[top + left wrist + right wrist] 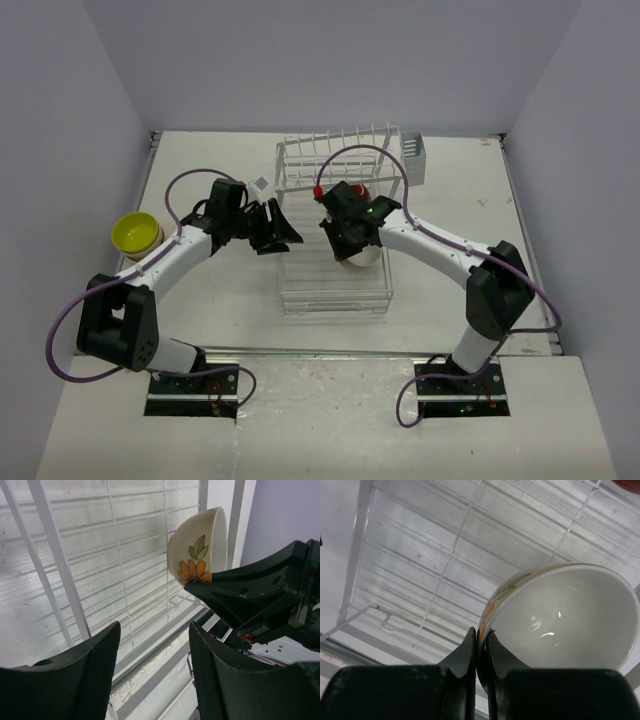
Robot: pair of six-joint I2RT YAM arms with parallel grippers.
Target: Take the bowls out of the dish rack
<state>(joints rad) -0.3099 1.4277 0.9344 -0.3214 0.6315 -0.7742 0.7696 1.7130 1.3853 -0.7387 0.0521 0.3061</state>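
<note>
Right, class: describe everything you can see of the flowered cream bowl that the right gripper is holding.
The cream bowl is small, round and glossy, like glazed ceramic, with a plain pale inside that shows glints of light. Its outside carries an orange flower with green leaves. It is roughly upright, opening upward. The right gripper pinches its rim, one finger inside and one outside. It is over the flat grid tray of the dish rack; whether it touches the wires cannot be told.

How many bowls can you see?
3. A yellow bowl sits on the table, left; a flowered cream bowl is in the right hand over the rack; a red bowl peeks from behind that hand. More may be hidden.
</note>
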